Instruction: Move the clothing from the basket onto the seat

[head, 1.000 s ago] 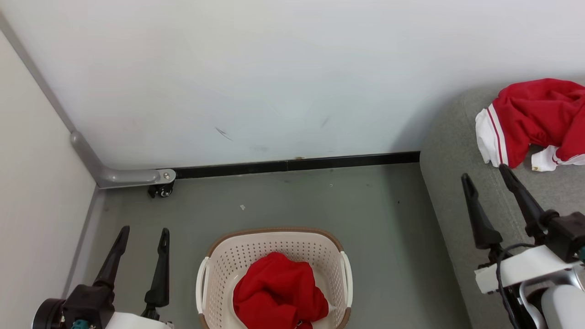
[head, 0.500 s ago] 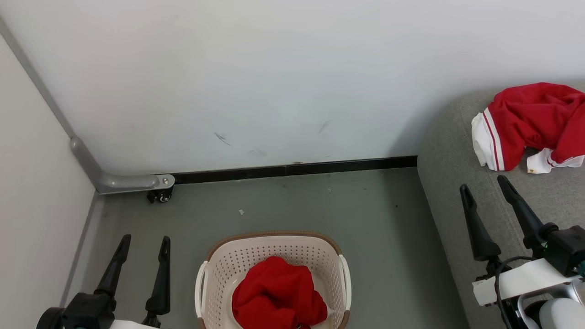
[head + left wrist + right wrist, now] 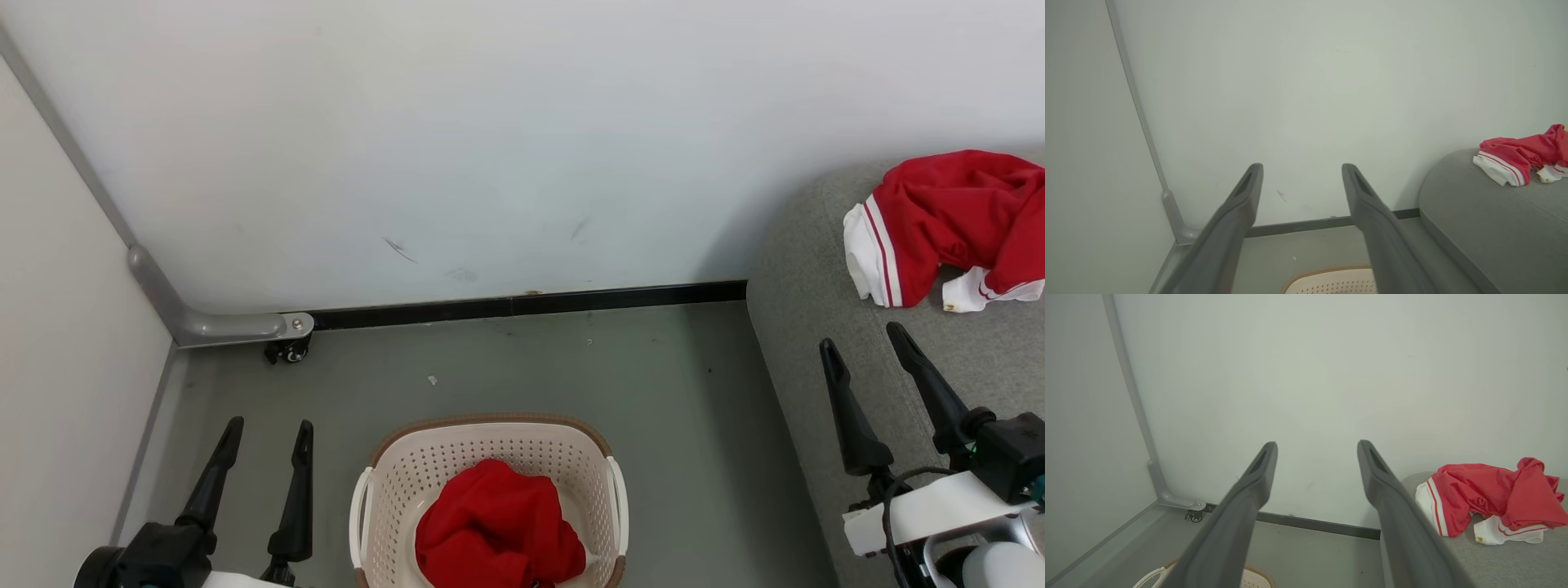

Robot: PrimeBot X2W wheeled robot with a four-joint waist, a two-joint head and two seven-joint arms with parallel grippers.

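Our left gripper (image 3: pixel 271 423) spread, basket (image 3: pixel 490 418) with red clothing (image 3: pixel 490 523) just right of it, our right gripper (image 3: pixel 860 335) spread over seat (image 3: pixel 808 343), another garment (image 3: pixel 947 212) beyond its tips

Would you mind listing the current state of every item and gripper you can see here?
Laundry basket: upright on the floor, not yet emptied.
Red garment: bunched inside the basket.
Striped red garment: crumpled on the sofa.
Left gripper: open, empty.
Right gripper: open, empty, over the sofa.
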